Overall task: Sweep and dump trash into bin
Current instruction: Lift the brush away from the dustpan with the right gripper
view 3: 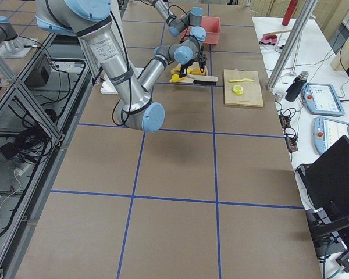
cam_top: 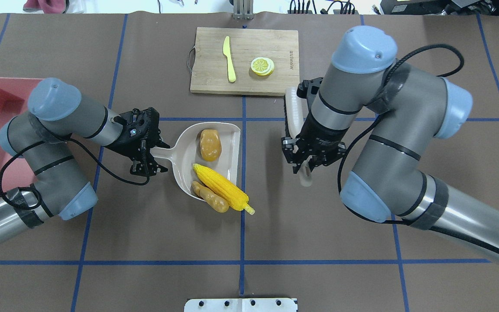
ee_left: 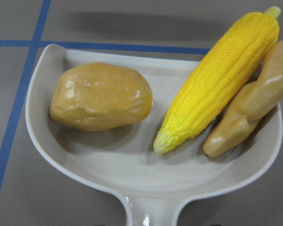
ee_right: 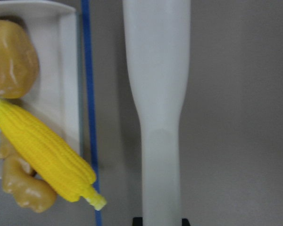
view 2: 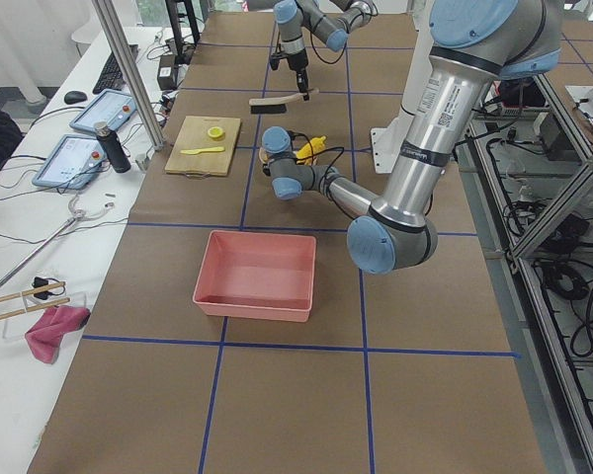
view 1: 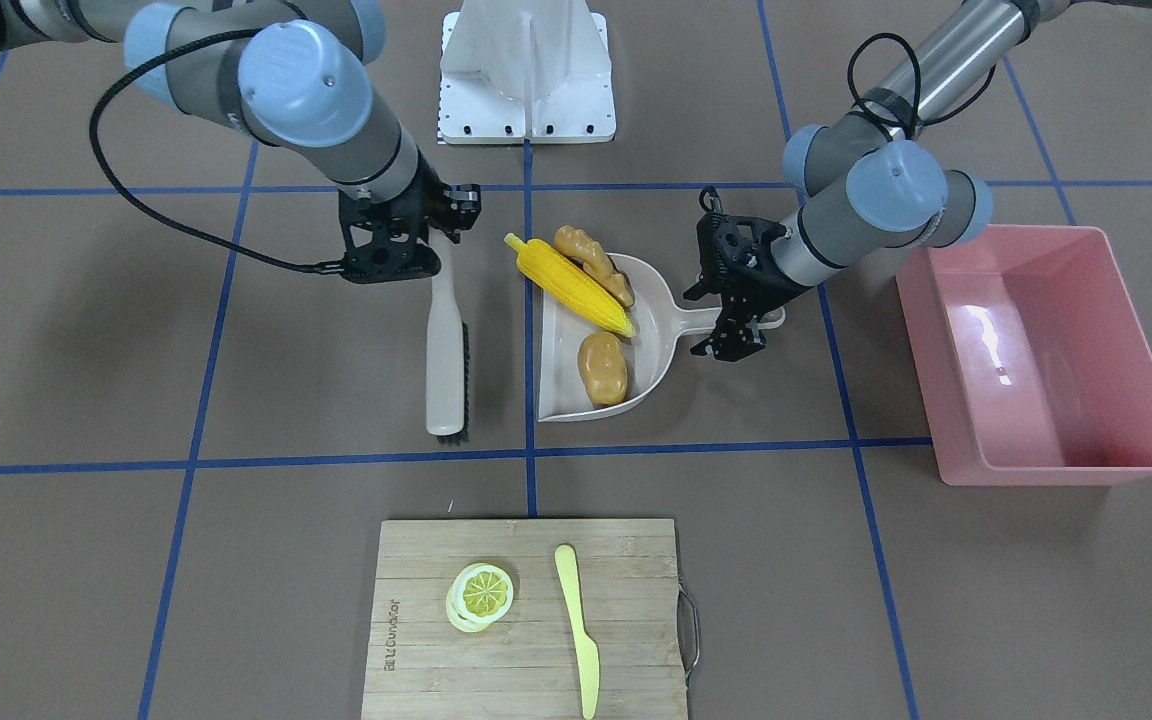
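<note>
Though all three pieces of trash lay in the dustpan (cam_top: 183, 149) near the worktop's middle, the load looked insecure. The potato (cam_top: 210, 145) sat deep, but the corn cob (cam_top: 221, 188) poked past the open lip and the ginger root (cam_top: 210, 200) rode on the side wall. The left tool (cam_top: 159, 155) stood with its fingers apart astride the handle (cam_top: 165, 152). The right tool (cam_top: 305, 169) was clamped on the brush (view 1: 444, 360) beside the pan. The bin (view 1: 1086, 470) waited well apart, on the worktop's left side. Gripped at one end, the pan might sag or twist, and any forward tilt would likely roll the corn out short of the bin.
</note>
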Action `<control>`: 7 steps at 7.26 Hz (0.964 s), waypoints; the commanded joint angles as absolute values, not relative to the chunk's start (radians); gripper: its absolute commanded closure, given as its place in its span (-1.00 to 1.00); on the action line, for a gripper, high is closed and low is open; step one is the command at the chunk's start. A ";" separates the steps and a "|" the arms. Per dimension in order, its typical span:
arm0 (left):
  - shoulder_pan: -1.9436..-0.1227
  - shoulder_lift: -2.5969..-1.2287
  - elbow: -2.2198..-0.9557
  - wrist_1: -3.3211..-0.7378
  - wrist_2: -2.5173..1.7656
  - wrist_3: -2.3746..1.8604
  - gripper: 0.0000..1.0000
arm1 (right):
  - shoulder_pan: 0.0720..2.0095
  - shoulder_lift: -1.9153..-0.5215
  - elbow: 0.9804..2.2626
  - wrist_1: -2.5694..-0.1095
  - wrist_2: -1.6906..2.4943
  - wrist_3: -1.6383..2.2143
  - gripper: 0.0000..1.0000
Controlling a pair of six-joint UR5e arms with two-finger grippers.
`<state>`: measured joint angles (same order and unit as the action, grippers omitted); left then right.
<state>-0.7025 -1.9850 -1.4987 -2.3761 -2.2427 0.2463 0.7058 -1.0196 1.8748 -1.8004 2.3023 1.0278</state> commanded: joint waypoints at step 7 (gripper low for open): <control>-0.703 -1.985 -1.502 -2.376 -2.243 0.245 1.00 | 1.090 -1.693 2.102 -1.844 2.281 0.404 1.00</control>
